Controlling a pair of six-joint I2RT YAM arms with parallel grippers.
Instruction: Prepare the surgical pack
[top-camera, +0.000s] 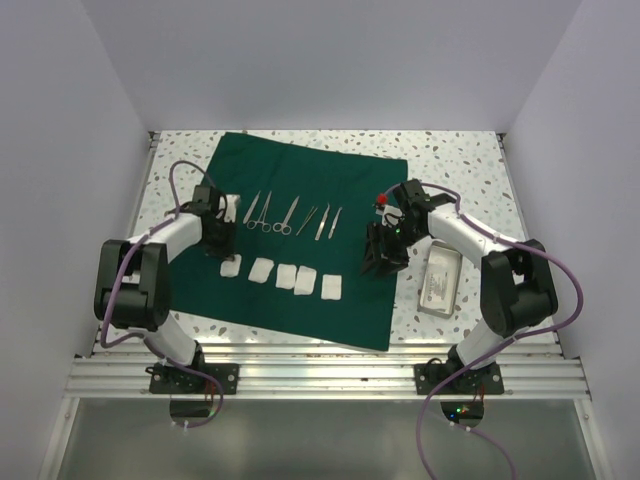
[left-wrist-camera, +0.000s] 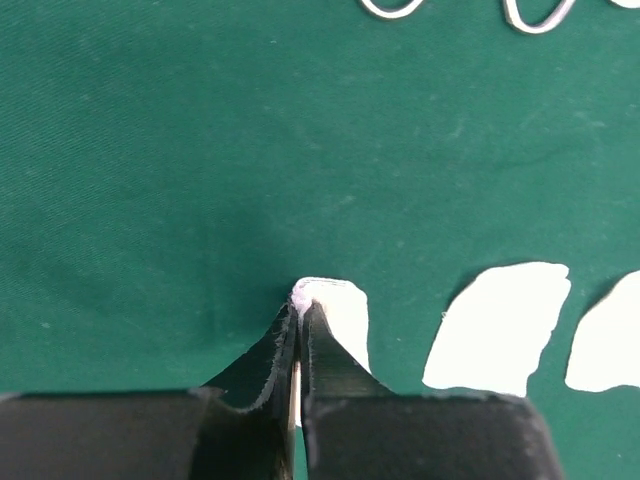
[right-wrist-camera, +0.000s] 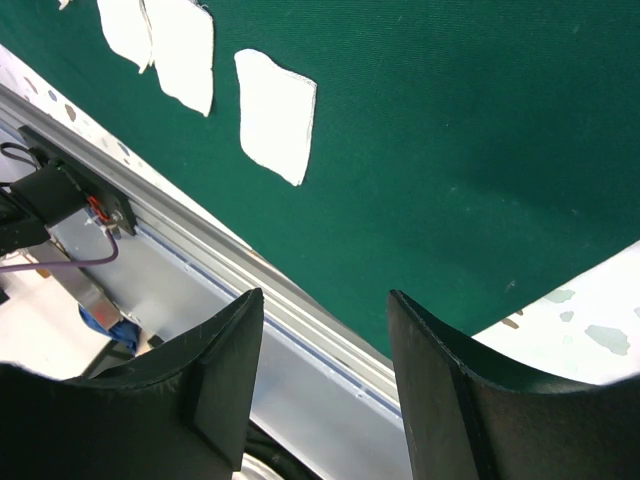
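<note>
- The left gripper (left-wrist-camera: 298, 300) is pinched shut on the edge of a thin white gauze square (left-wrist-camera: 345, 320), the leftmost of a row lying on the large dark green cloth drape (left-wrist-camera: 200, 150).
- Risk: so slight an edge grip may slip, or catch the drape too and drag the steel scissors (top-camera: 270, 213) nearby.
- The right gripper (right-wrist-camera: 325, 300) hangs open and empty over the drape's right side.

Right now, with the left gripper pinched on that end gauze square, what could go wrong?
1. The left gripper pinches the end gauze square near its edge, so it may slip out when lifted.
2. It sits right on the green drape; cloth could be caught too, tugging the neighbouring gauze out of line.
</note>
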